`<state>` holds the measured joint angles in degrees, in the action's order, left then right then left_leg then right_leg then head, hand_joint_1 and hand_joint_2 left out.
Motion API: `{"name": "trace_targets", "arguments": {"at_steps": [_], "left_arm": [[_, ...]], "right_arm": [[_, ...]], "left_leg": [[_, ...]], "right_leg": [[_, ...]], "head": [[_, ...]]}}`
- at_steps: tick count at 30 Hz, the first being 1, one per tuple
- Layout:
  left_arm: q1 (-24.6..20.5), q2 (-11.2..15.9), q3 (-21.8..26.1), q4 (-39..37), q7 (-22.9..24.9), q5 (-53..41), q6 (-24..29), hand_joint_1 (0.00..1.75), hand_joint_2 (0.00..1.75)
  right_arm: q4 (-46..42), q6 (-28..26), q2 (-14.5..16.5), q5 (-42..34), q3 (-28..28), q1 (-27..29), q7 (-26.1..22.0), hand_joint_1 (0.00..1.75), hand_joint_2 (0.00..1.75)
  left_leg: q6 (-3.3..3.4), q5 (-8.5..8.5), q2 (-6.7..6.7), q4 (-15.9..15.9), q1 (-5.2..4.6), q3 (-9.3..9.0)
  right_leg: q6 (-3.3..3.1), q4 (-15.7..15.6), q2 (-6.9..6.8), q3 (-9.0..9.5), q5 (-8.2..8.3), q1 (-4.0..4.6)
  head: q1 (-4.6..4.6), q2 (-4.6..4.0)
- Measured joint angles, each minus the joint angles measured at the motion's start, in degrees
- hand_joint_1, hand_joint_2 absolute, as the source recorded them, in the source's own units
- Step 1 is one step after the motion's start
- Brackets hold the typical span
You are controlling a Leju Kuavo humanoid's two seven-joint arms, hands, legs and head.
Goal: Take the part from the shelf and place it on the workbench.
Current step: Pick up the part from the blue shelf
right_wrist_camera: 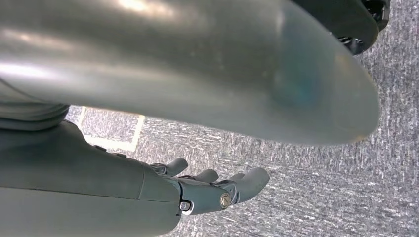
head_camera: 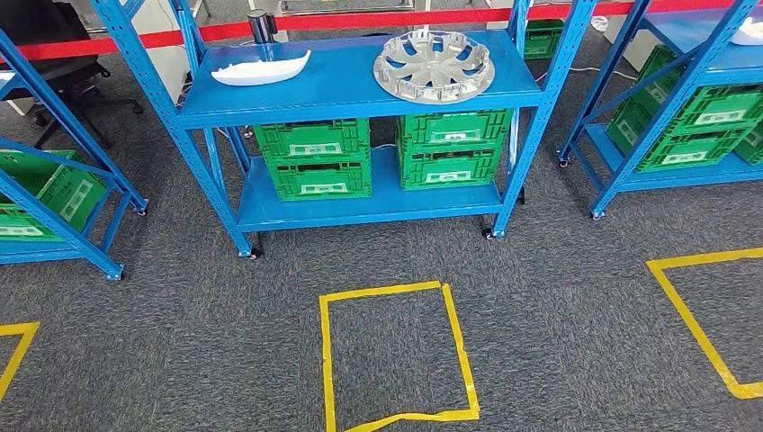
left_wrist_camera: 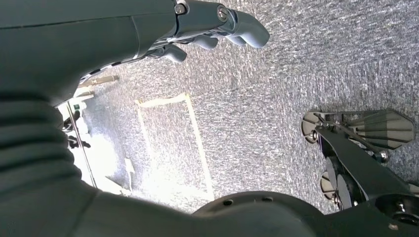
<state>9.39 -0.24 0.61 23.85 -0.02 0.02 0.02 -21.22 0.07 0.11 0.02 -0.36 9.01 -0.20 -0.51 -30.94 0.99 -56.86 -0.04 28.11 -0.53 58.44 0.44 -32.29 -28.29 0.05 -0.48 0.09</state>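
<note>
So your part, the silver wheel cover (head_camera: 434, 65), was sitting flat on the top board of the blue shelf (head_camera: 351, 99), over toward the right end. A white curved plastic piece (head_camera: 261, 69) lay on the same board, well apart from it on the left side. Under them, on the lower board, you had green crates (head_camera: 319, 162) stacked in two piles side by side. More blue racks with green crates stood off to either side. On the grey carpet in front of the shelf there was a yellow tape rectangle (head_camera: 396, 355), with parts of others at both edges.

Your left hand (left_wrist_camera: 207, 24) hung over the carpet with its fingers apart and nothing in it. Right hand (right_wrist_camera: 217, 190) was the same deal: fingers loosely spread, holding nothing, just carpet below it.
</note>
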Motion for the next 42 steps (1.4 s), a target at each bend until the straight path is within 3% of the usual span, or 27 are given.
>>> {"name": "trace_targets", "arguments": {"at_steps": [3, 7, 16, 19, 20, 23, 34, 38, 42], "left_arm": [[-0.02, 0.00, 0.00, -0.12, 0.00, 0.00, 0.00, 0.00, 1.75], [-0.47, -0.22, 0.87, -0.50, -0.27, -1.09, 0.45, 0.00, 1.75], [-2.94, -1.91, 7.25, -2.21, -1.98, -8.16, 3.73, 0.00, 1.75], [-3.76, -2.62, 9.65, -2.84, -2.56, -10.72, 5.02, 0.00, 0.44], [-4.06, -2.86, 10.55, -3.07, -2.77, -11.63, 5.49, 0.00, 0.00], [-4.98, -3.66, 13.25, -3.77, -3.41, -14.40, 6.94, 0.00, 0.00], [-8.15, -6.62, 22.49, -6.48, -5.05, -24.65, 12.06, 0.00, 0.00], [-9.15, -7.62, 25.62, -7.48, -5.27, -28.54, 13.84, 0.00, 0.00], [-10.05, -8.58, 28.67, -8.43, -5.47, -32.28, 15.49, 0.00, 0.00]], "right_arm": [[-0.01, 0.00, 0.00, 0.00, 0.01, 0.00, 0.00, 0.00, 1.75], [-0.02, -0.27, 0.08, 1.50, -1.43, -0.33, -0.23, 0.00, 1.75], [0.16, -2.33, 1.22, 10.63, -10.95, -2.48, -2.29, 0.00, 1.75], [0.39, -2.95, 1.78, 13.67, -14.47, -3.20, -3.03, 0.00, 1.75], [0.53, -3.10, 2.00, 14.75, -15.72, -3.47, -3.31, 0.00, 1.31], [1.03, -3.65, 2.65, 18.01, -19.61, -4.30, -4.22, 0.00, 0.00], [3.16, -4.77, 4.67, 28.62, -34.44, -7.96, -8.79, 0.00, 0.00], [3.81, -4.27, 4.98, 31.94, -39.49, -10.04, -11.24, 0.00, 1.75], [4.16, -3.38, 5.05, 35.28, -44.08, -12.80, -14.28, 0.00, 1.75]], "left_leg": [[-0.04, -0.03, -0.01, 0.00, 0.00, -0.01], [-0.04, -0.04, -0.01, 0.00, -0.01, -0.02], [-0.03, -0.04, -0.01, -0.01, -0.05, -0.11], [-0.03, -0.04, -0.01, -0.02, -0.06, -0.11], [-0.03, -0.04, -0.01, -0.01, -0.06, -0.11], [-0.03, -0.04, -0.01, -0.01, -0.06, -0.11], [-0.03, -0.04, -0.01, -0.02, -0.06, -0.12], [-0.03, -0.04, -0.01, -0.02, -0.06, -0.13], [-0.03, -0.04, -0.01, -0.02, -0.06, -0.13]], "right_leg": [[0.00, -0.05, 0.00, 0.04, 0.00, -0.03], [0.01, -0.09, 0.00, 0.07, 0.00, -0.11], [0.07, -0.14, 0.01, 0.16, 0.04, -0.15], [0.07, -0.14, 0.01, 0.16, 0.04, -0.14], [0.07, -0.14, 0.01, 0.16, 0.04, -0.14], [0.07, -0.14, 0.01, 0.16, 0.04, -0.14], [0.07, -0.14, 0.01, 0.18, 0.05, -0.15], [0.09, -0.14, 0.01, 0.19, 0.06, -0.15], [0.11, -0.14, 0.01, 0.21, 0.09, -0.15]], "head": [[0.00, 0.00], [0.00, 0.00], [0.00, 0.00], [0.00, -0.01], [0.00, -0.01], [0.00, -0.01], [0.00, -0.01], [0.00, -0.01], [0.00, 0.00]]}}
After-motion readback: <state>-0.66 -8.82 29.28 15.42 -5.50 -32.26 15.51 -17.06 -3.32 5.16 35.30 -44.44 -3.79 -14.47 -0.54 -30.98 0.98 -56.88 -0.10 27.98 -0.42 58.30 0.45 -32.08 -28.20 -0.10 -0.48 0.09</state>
